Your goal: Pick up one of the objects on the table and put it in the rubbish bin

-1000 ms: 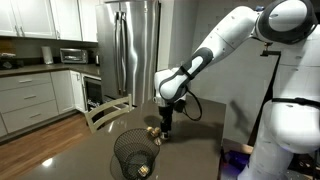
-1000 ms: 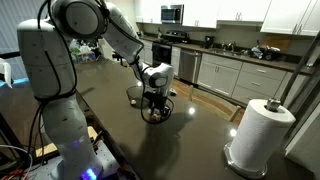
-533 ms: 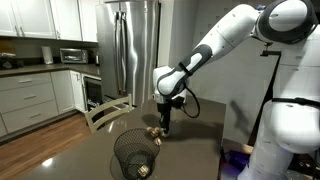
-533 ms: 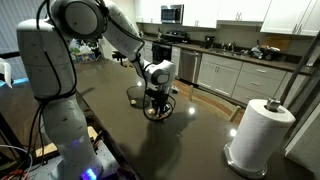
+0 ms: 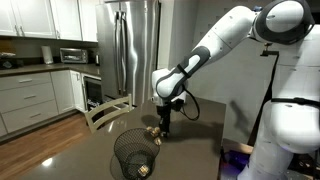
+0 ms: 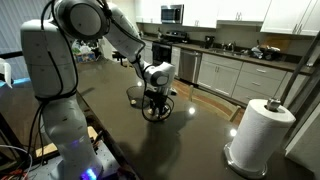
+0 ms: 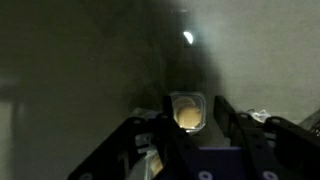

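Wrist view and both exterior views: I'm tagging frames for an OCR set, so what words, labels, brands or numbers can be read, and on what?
No text can be read in any view.
Microwave: any panel markings are too small to read.
Refrigerator: no legible badge.
Paper towel roll: plain white, no print visible.
Pale object in the wrist view: blurred, no readable label.

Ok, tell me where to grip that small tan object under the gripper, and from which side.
Grip the small tan object across its two opposite side walls, coming straight down from above. In the wrist view it sits on the table, compact with roughly straight sides, centred between the fingers of the open gripper, so closing there looks right.
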You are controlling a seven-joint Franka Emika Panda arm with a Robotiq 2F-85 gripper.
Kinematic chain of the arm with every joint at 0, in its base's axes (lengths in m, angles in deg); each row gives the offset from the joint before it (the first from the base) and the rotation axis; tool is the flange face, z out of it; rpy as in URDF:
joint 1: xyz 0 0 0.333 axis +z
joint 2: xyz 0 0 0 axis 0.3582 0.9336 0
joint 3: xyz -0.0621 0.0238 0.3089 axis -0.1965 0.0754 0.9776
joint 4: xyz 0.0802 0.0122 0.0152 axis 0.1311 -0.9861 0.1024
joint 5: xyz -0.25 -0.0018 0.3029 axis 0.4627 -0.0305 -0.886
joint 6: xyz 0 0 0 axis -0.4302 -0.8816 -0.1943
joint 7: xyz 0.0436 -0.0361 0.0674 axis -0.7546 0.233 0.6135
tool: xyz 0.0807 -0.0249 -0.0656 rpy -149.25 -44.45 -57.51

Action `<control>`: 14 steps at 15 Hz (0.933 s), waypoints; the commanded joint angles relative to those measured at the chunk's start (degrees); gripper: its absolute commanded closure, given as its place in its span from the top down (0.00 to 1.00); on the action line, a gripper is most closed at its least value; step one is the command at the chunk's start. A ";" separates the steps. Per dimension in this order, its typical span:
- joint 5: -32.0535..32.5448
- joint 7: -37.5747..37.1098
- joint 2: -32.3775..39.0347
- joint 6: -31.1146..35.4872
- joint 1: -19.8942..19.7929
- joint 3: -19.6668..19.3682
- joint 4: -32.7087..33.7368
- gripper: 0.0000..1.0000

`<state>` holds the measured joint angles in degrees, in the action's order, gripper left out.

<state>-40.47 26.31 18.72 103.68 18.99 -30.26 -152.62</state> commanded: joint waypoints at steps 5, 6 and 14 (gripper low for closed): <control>-2.26 1.41 1.97 0.25 -0.31 0.85 0.18 0.52; -2.19 1.42 1.99 0.27 -0.32 0.87 0.17 0.52; -2.05 1.44 1.25 -0.01 -0.34 0.95 -0.08 0.09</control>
<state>-41.44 26.31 20.46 103.68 18.99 -29.64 -152.62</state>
